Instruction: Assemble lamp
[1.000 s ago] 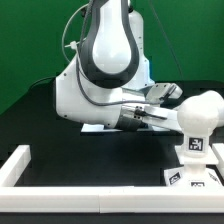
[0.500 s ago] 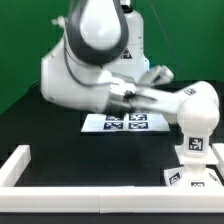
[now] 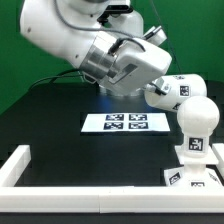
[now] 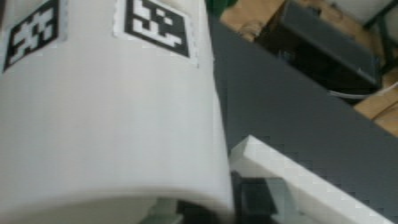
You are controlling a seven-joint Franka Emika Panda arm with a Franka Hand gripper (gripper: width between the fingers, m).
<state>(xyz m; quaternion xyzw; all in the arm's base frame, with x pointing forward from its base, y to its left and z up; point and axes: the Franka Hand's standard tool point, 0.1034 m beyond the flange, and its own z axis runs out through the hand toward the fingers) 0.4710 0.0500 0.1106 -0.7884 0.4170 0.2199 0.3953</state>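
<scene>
My gripper [image 3: 157,90] is shut on the lamp shade [image 3: 176,92], a white tapered cup with square tags. It holds the shade tilted in the air, just up and to the exterior view's left of the rounded bulb [image 3: 198,116]. The bulb stands upright on the angular base block [image 3: 196,174] at the exterior view's right. In the wrist view the shade [image 4: 107,130] fills most of the picture, and a dark finger [image 4: 258,196] shows against its side. The gripper [image 4: 205,205] is plainly visible in the exterior view.
The marker board [image 3: 125,123] lies flat on the black table behind the base. White border rails run along the front [image 3: 100,205] and the exterior view's left [image 3: 14,165]. One rail shows in the wrist view [image 4: 317,182]. A green backdrop stands behind.
The arm has risen and swung back, uncovering the marker board. The shade stays in the gripper and has lifted and turned, now close above the bulb's side.
</scene>
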